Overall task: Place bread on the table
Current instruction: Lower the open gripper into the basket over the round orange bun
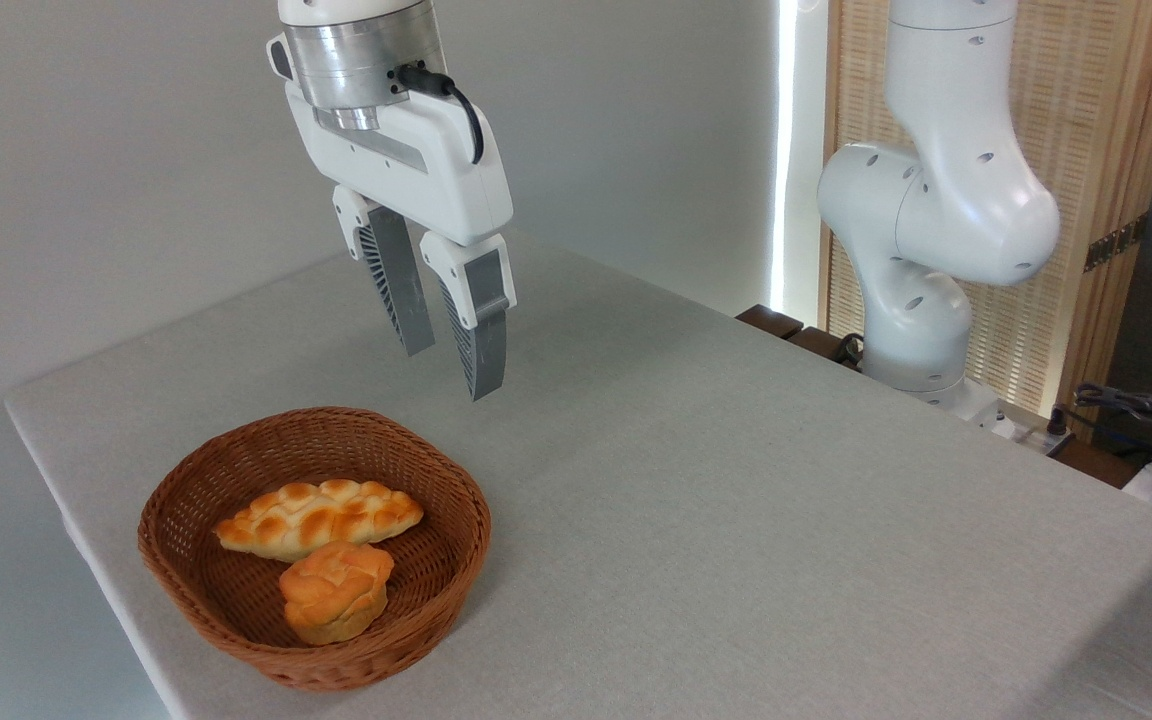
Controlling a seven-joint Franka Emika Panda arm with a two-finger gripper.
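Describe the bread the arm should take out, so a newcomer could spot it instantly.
Find the brown wicker basket at the near left of the grey table. Two pieces lie inside; the bread is the front one, touching the braided loaf behind. It is round and muffin-shaped with a cracked orange top, not long and plaited.

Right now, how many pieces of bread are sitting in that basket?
2. The braided loaf lies across the middle of the wicker basket; the small round bun sits in front of it, touching it. Nothing seems hidden underneath.
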